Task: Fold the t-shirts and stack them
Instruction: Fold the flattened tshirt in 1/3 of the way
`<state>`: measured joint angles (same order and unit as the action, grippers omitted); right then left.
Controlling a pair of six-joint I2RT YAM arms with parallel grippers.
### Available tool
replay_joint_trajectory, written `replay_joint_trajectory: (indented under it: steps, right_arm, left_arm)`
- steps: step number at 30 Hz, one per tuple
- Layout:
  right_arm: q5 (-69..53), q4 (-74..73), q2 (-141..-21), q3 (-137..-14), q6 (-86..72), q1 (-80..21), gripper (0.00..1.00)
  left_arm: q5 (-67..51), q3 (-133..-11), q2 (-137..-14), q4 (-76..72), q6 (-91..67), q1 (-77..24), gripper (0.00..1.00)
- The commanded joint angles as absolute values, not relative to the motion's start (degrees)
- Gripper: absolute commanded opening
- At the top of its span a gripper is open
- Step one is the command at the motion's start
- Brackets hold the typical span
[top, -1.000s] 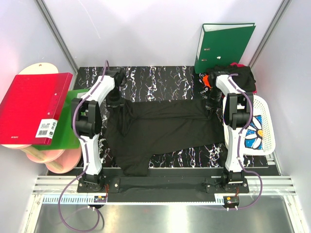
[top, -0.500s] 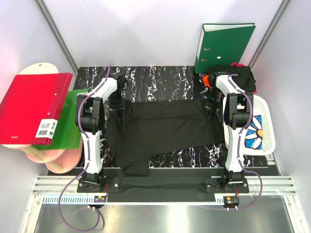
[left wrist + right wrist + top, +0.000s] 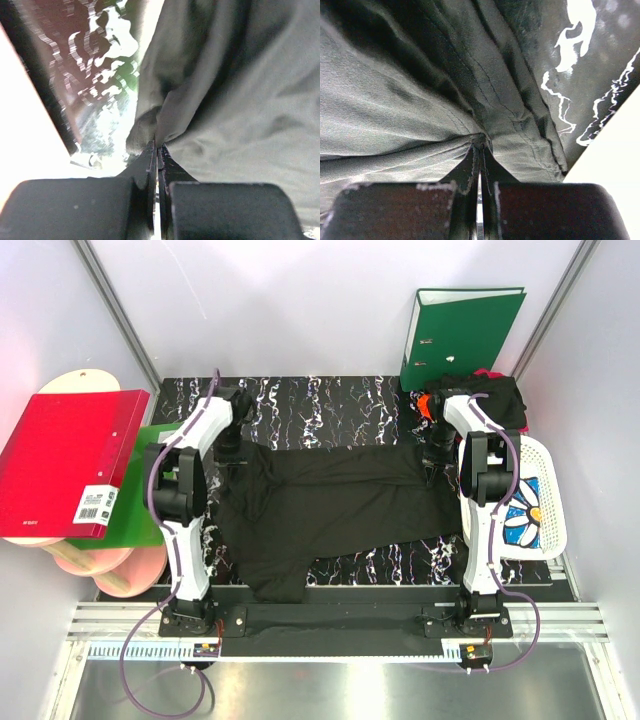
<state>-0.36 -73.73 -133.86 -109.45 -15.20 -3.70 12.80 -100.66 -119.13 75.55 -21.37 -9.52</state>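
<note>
The left gripper (image 3: 156, 146) was pinched shut on a gathered fold of the plain black t-shirt (image 3: 330, 502), its 2 fingers pressed together with only a thin seam of light between them. The cloth ran away from the fingertips to the right, and to their left lay the black marbled table (image 3: 320, 405). The right gripper (image 3: 480, 144) was closed just as tightly on a puckered bit of the same shirt near a stitched hem, with the hem's edge and bare table off to its right.

From overhead, the shirt lay spread between the 2 grippers, stretched from one to the other along its far edge, and its near part sagged toward the arm bases with 1 flap reaching the table's near edge. Both sets of fingertips were hidden under the wrists in that view. The left wrist picture was blurred and washed out at its left side.

Beyond the right gripper sat 1 heap of dark shirts (image 3: 495, 400) with an orange-red patch showing; the number in it could not be counted. Further behind stood 1 green ring binder (image 3: 460, 335). To the right of the right gripper was 1 white lattice basket (image 3: 552, 480) holding blue-and-white printed cloth, partly hidden by the arm. Left of the left gripper lay 1 red binder (image 3: 65, 465).
</note>
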Motion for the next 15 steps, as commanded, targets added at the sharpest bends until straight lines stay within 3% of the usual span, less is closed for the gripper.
replay_joint_trajectory:
  steps: [1, 15]
  right_arm:
    - [-1.6, -72.9, -134.0, -109.0, -14.7, -4.0, 0.0]
    - [0.9, -72.9, -133.4, -108.7, -15.2, -4.0, 0.0]
  left_arm:
    - [16.1, -101.5, -113.1, 83.8, -19.9, -9.1, 0.0]
    - [9.3, -86.2, -108.1, 84.2, -19.0, -8.9, 0.0]
